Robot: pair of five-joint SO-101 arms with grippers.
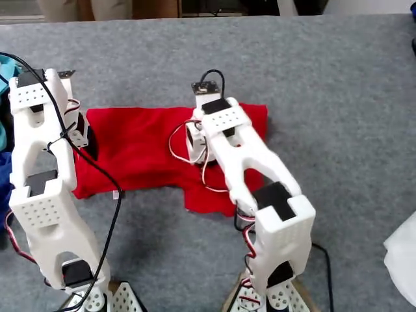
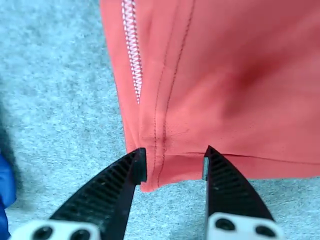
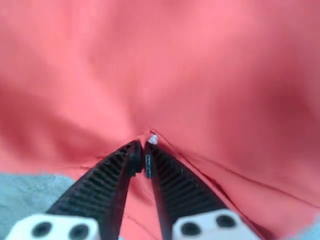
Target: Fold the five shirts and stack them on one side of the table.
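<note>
A red shirt (image 1: 143,153) lies partly folded on the grey table (image 1: 338,97), wider than it is deep. My left gripper (image 1: 81,133) sits at the shirt's left edge. In the left wrist view it (image 2: 175,162) is open, with a hemmed corner of the red shirt (image 2: 225,75) between its fingers. My right gripper (image 1: 195,146) is over the middle of the shirt. In the right wrist view it (image 3: 145,150) is shut on a pinched ridge of the red shirt (image 3: 200,75).
Teal cloth (image 1: 5,68) and blue cloth (image 1: 3,182) lie at the table's left edge, close to the left arm. The blue cloth (image 2: 4,190) also shows beside the left gripper. A white cloth (image 1: 403,253) pokes in at the right edge.
</note>
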